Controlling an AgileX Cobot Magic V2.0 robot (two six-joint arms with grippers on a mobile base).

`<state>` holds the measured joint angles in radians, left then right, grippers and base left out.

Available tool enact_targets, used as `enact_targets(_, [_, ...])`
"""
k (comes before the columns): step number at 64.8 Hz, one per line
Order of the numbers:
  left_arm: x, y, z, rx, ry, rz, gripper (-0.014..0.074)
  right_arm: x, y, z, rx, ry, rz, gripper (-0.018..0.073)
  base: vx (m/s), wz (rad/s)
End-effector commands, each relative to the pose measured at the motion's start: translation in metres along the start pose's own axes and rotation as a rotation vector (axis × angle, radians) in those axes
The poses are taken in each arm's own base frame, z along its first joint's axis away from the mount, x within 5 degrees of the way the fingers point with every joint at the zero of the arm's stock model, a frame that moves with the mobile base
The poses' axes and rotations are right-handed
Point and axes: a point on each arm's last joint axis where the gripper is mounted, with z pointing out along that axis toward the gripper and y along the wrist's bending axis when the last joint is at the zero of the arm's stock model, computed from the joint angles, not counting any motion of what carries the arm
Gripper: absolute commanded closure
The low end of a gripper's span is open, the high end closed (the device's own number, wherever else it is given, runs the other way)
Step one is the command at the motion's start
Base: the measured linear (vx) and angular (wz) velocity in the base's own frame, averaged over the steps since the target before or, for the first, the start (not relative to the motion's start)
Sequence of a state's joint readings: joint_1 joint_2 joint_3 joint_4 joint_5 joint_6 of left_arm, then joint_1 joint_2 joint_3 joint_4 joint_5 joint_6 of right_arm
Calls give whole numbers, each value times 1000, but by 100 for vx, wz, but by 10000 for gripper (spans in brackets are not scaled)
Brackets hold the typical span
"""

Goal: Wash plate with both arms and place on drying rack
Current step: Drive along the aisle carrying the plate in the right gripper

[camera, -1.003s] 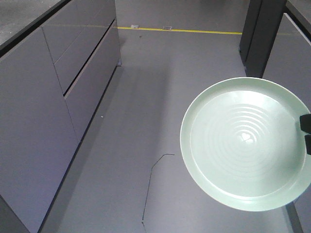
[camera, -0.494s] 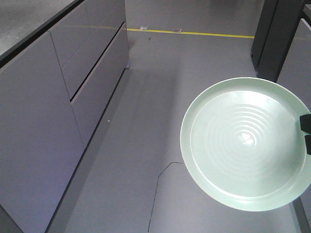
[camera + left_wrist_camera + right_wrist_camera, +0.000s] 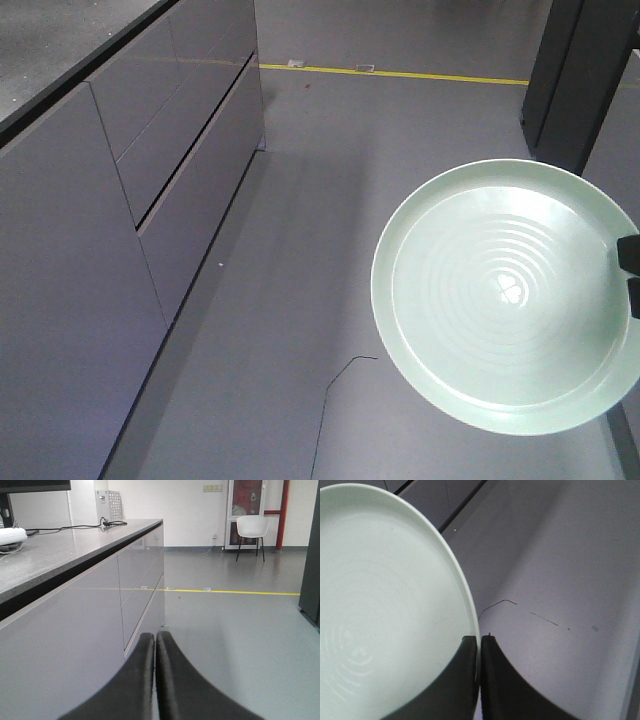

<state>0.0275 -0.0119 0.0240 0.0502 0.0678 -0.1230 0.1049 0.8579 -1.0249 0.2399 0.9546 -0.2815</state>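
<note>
The pale mint-green plate [image 3: 505, 295] hangs in the air above the grey floor at the right of the front view, its ringed face up. My right gripper [image 3: 630, 280] is shut on the plate's right rim; only its black tips show at the frame edge. In the right wrist view the plate [image 3: 385, 605] fills the left half and my right gripper [image 3: 480, 645] pinches its rim between both fingers. My left gripper [image 3: 155, 640] is shut and empty, pointing along the cabinet front. The drying rack is out of view.
A long grey counter with drawers [image 3: 110, 200] runs along the left; its top [image 3: 60, 555] carries cables and a white object. A yellow floor line [image 3: 400, 74] crosses the far floor. A dark cabinet [image 3: 585, 70] stands at the right. A white chair [image 3: 251, 530] is far back.
The whole view has shifted: the counter and the floor crack sit slightly differently in the frame, so the base has moved. The plate stays fixed in the right gripper.
</note>
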Motion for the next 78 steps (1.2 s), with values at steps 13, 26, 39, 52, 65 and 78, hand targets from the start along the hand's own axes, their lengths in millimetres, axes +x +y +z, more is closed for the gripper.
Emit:
enact_targets(13, [0,-1,0,16,-60,-11,602,-12,-1,-8,17,-97,3,566,17,0])
enact_targets(26, [0,-1,0,16,-60,-11,602,-12,-1,-8,17,-97,3,566,16,0])
enact_targets(39, [0,-1,0,16,-60,-11,602,-12,-1,-8,17,-97,3,566,14,0])
enact_targets(52, [0,-1,0,16,-60,-11,602,-12,-1,-8,17,-97,3,566,12,1])
enact_targets(65, [0,-1,0,16,-60,-11,602,-12,-1,-8,17,-97,3,566,12,2])
enact_targets(78, [0,-1,0,16,-60,-11,602,-12,-1,-8,17,-97,3,566,13,2])
